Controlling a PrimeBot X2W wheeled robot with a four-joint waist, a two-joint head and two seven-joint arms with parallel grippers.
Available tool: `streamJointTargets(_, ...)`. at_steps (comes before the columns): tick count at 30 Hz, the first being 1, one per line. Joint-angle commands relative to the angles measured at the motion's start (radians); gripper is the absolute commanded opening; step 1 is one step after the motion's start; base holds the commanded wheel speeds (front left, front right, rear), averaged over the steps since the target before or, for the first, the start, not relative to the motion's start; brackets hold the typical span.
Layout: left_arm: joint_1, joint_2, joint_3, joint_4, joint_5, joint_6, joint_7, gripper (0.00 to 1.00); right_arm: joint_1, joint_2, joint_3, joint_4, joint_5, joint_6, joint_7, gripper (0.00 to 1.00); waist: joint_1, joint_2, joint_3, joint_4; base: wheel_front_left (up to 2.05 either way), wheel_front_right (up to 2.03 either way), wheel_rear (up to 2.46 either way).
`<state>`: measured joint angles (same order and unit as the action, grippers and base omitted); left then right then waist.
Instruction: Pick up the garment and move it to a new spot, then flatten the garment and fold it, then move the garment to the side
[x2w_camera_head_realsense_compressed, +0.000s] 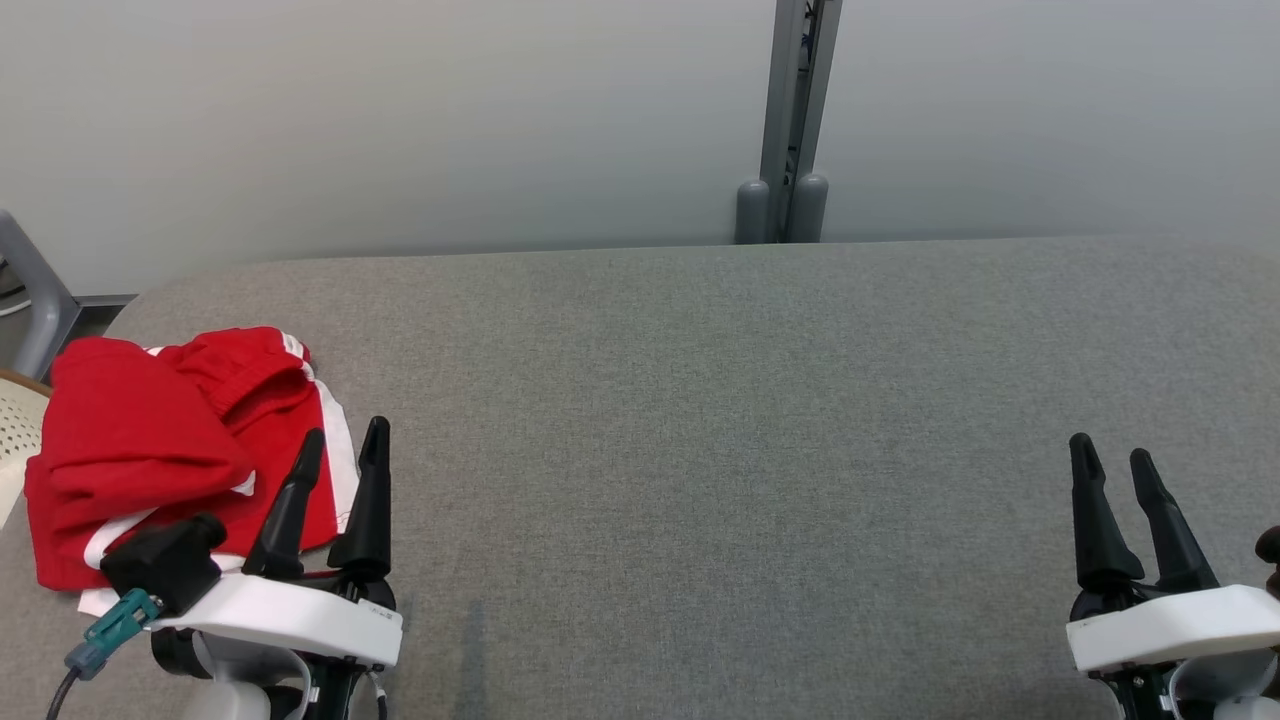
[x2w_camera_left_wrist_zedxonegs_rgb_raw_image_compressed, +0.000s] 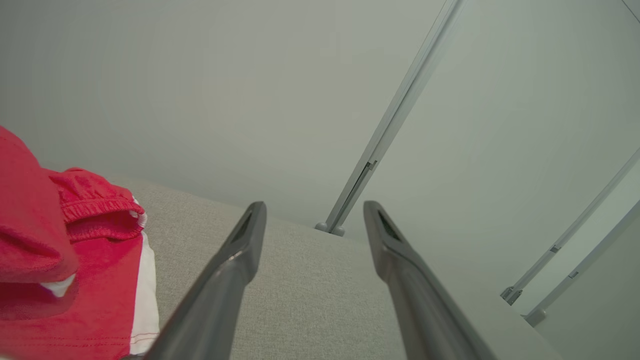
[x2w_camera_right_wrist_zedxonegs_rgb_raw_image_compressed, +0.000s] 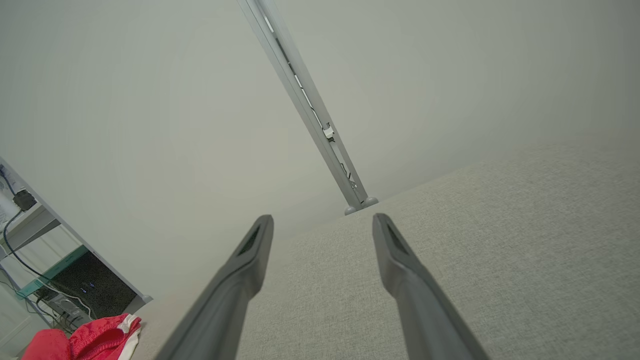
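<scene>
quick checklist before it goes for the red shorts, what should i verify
1. The left tool is open and holds nothing: ok.
2. The right tool is open and holds nothing: ok.
3. The red shorts lie free, just beside the left tool: ok.
4. The shorts lie flat: not ok, they are bunched up.
5. The shorts sit wholly on the table: cannot tell, their left edge reaches the table's end.
6. Bare grey surface between the tools for a new spot: ok.

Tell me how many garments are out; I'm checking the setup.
1: a crumpled red garment at the table's left end, by the left gripper. More could hide beneath it.
</scene>
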<state>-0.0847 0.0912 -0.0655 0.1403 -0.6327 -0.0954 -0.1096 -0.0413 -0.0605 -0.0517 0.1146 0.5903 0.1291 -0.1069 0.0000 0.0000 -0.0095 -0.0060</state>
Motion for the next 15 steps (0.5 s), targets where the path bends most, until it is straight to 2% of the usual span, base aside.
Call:
streamJointTargets(1,-0.007,0.014,-0.004,-0.007,0.031,0.006,-0.008,1.0,-0.005,-0.007,-0.003,-0.006,-0.029,0.001,-0.012,1.0,0.0,0.0,0.0,0.0,0.0,0.0,0.0)
streamJointTargets(15,-0.003,0.036,-0.05,0.027,0.185,0.041,-0.047,1.0,0.002,-0.002,-0.001,0.02,-0.199,0.002,-0.051,1.0,0.0,0.0,-0.005,0.0,0.0,0.0,0.0)
